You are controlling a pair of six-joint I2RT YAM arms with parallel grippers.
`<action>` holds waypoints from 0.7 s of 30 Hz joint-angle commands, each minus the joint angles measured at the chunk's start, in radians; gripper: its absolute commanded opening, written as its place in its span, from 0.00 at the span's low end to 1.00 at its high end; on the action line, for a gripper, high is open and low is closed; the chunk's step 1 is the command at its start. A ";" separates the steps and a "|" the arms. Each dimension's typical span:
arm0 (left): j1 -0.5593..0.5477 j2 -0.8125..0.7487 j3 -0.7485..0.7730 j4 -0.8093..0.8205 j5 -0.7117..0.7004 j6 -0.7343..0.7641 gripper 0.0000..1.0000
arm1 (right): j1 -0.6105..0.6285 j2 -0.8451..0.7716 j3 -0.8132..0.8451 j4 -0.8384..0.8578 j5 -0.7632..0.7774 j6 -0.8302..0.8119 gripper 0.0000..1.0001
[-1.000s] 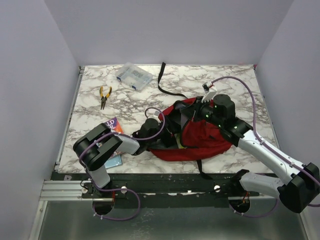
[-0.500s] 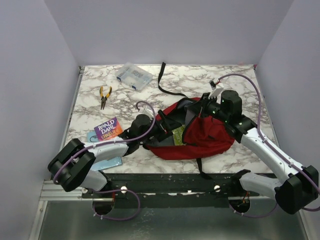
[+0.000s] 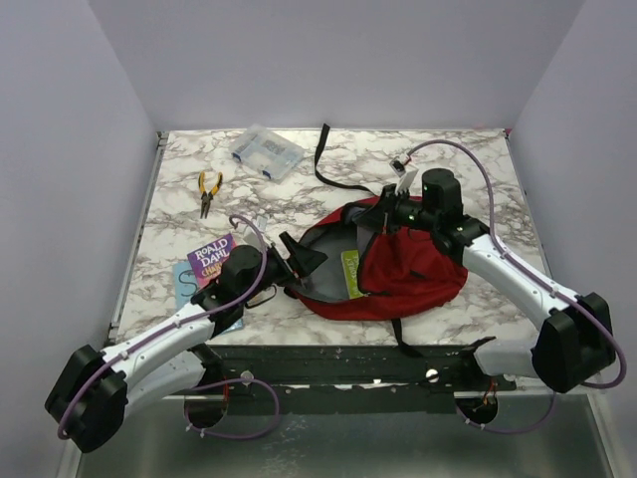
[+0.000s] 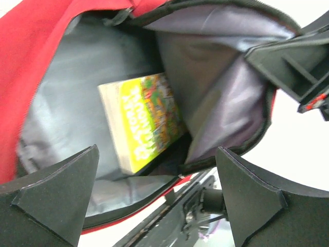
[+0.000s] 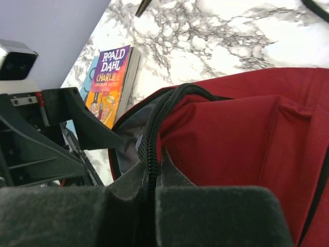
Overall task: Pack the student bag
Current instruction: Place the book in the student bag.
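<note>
Packing step, one book in: the student bag (image 3: 413,274) lies on the tabletop (image 3: 179,224) right of centre. My right claw (image 3: 390,212) is pinched together on its zipped rim to lift the mouth, and a yellow-green book (image 4: 146,121) rests inside. My left claw (image 3: 297,254) hangs at the opening, jaws wide apart and empty. The next move, I judge, calls for reaching left to grip the Roald Dahl book (image 3: 211,261) nearby.

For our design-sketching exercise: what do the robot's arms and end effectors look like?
The left arm and right arm have white links between bulky black joints, each trailed by a looping purple cable. The left end effector has black wedge-shaped fingers; the right end effector shows dark, blocky fingers. Green lights dot the right wrist.
</note>
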 commanded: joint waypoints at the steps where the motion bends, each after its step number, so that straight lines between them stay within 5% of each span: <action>1: 0.001 0.041 -0.077 -0.072 0.007 0.042 0.95 | -0.004 0.077 0.062 0.084 -0.122 -0.005 0.01; 15: -0.254 0.256 -0.112 0.124 -0.027 -0.202 0.95 | 0.013 0.337 0.327 0.096 -0.186 0.018 0.01; 21: -0.277 0.310 -0.046 0.143 0.001 -0.200 0.95 | 0.038 0.358 0.349 0.060 -0.222 -0.011 0.01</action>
